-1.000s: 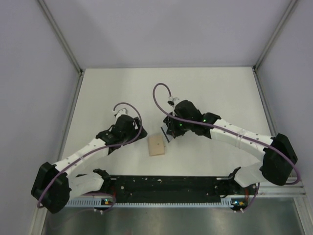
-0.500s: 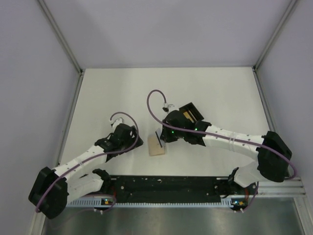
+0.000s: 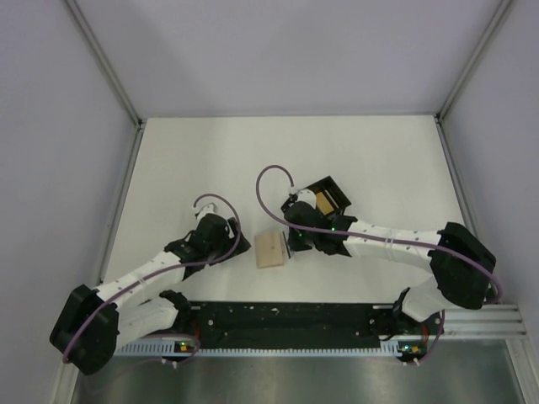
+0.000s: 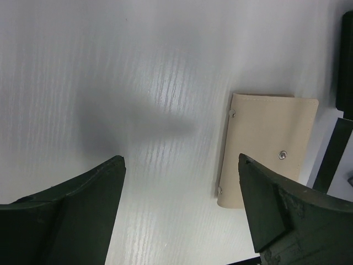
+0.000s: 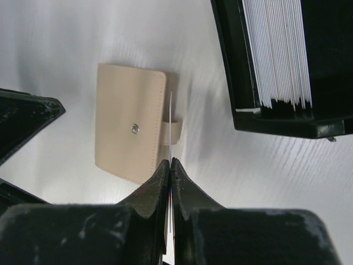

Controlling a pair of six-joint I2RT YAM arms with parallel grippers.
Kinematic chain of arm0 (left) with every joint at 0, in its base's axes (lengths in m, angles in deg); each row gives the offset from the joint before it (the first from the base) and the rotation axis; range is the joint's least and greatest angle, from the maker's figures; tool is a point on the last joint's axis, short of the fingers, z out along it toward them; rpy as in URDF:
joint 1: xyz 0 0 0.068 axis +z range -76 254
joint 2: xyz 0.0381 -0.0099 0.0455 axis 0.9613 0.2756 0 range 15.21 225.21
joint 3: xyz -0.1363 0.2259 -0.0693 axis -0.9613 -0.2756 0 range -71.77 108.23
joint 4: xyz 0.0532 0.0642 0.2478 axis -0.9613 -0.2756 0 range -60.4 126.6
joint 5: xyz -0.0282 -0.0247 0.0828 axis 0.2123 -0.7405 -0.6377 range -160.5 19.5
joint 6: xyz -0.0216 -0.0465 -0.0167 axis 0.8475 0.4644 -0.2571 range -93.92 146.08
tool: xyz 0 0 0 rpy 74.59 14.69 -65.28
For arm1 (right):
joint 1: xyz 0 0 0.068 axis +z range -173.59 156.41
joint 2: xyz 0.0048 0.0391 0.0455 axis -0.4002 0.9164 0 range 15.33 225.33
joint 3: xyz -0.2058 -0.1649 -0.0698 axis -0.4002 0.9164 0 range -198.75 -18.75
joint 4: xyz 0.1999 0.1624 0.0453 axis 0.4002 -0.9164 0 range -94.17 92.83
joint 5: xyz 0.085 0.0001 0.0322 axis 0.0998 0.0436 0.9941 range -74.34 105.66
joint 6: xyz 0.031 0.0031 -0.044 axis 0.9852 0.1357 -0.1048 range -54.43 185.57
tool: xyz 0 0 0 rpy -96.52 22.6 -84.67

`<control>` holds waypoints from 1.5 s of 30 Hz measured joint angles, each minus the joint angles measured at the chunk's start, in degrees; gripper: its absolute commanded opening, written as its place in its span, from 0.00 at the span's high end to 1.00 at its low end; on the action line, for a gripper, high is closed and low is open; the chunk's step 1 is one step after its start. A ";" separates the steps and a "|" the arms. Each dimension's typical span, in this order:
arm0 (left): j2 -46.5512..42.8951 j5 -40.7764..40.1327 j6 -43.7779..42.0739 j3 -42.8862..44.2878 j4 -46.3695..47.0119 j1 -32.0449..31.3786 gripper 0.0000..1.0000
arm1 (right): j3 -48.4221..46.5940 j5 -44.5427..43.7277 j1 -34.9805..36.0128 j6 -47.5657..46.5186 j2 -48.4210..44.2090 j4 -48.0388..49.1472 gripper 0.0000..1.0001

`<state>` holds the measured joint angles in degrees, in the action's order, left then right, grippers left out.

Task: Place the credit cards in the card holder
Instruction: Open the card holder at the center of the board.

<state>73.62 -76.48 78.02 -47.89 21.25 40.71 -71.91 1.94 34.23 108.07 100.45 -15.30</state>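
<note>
The tan card holder [image 3: 271,250] lies flat on the table between the two arms, snap side up. My right gripper [image 3: 291,239] is at its right edge, shut on a thin credit card [image 5: 171,118] held edge-on, seen as a pale line. The card's far end is at the holder's [image 5: 129,130] right edge, by its small strap; I cannot tell if it is inside. My left gripper [image 3: 239,246] is open and empty, just left of the holder. In the left wrist view the holder [image 4: 270,149] lies ahead to the right of the open jaws [image 4: 181,160].
A black open tray [image 3: 330,189] holding a stack of several cards [image 5: 276,52] stands just behind and right of the right gripper. White walls and metal frame posts bound the table on the left, right and back.
My right gripper has moved down by the holder's right edge, carrying the card. My left gripper has shifted slightly nearer the holder.
</note>
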 measured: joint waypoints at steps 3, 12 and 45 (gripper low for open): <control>0.15 0.59 -0.50 0.00 0.74 0.00 0.14 | 2.43 0.72 -0.33 0.33 0.00 1.20 1.00; 2.01 3.13 -2.27 -0.68 4.66 0.00 0.59 | 6.69 5.46 -1.62 0.81 0.00 6.99 1.00; 11.06 10.27 -3.41 -1.92 15.39 0.00 1.00 | 3.69 20.76 1.09 2.16 7.56 23.65 1.00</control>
<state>84.68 -66.21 74.61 -49.82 36.64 40.71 -68.22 22.71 35.32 110.24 108.01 8.35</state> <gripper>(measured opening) 0.009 0.005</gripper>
